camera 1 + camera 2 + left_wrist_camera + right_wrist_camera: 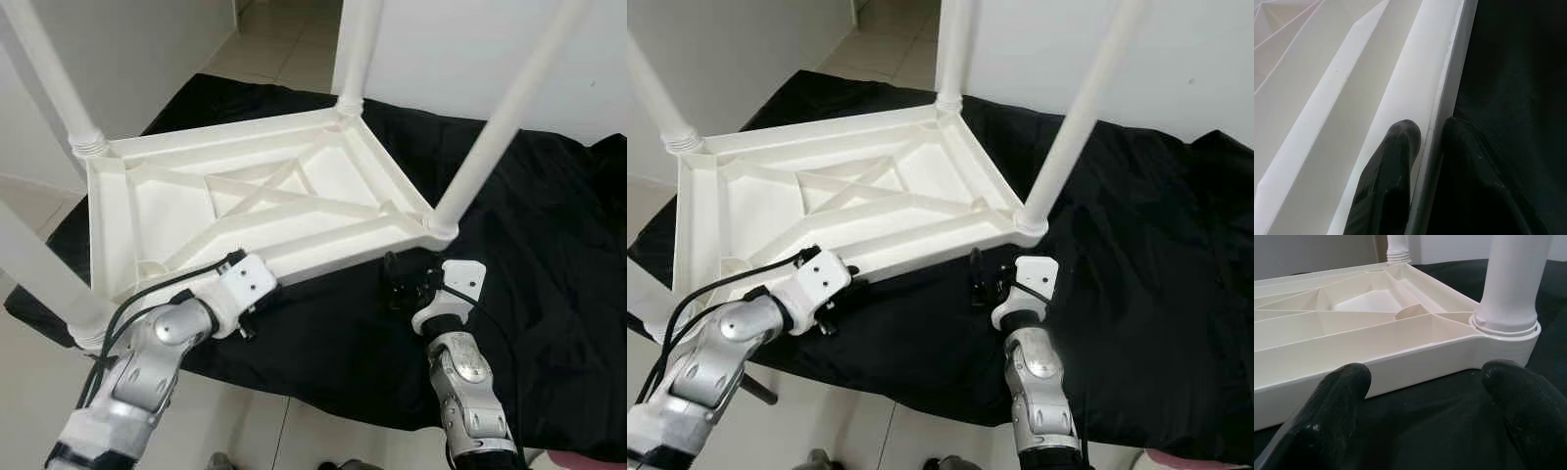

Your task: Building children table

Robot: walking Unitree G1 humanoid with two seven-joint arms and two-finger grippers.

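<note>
White plastic table, upside down, held by its near rim

The children's table (265, 201) lies legs-up on a black cloth (549, 255) spread over a work table. The left gripper (1427, 147) is clamped on the near rim, one finger inside and one outside; the right gripper (1430, 396) hovers with fingers apart just before the near right corner, by a leg (495, 127). A thin-rim pinch could slip, and the cloth could slide on the work table. No writing or brand is readable.
</note>
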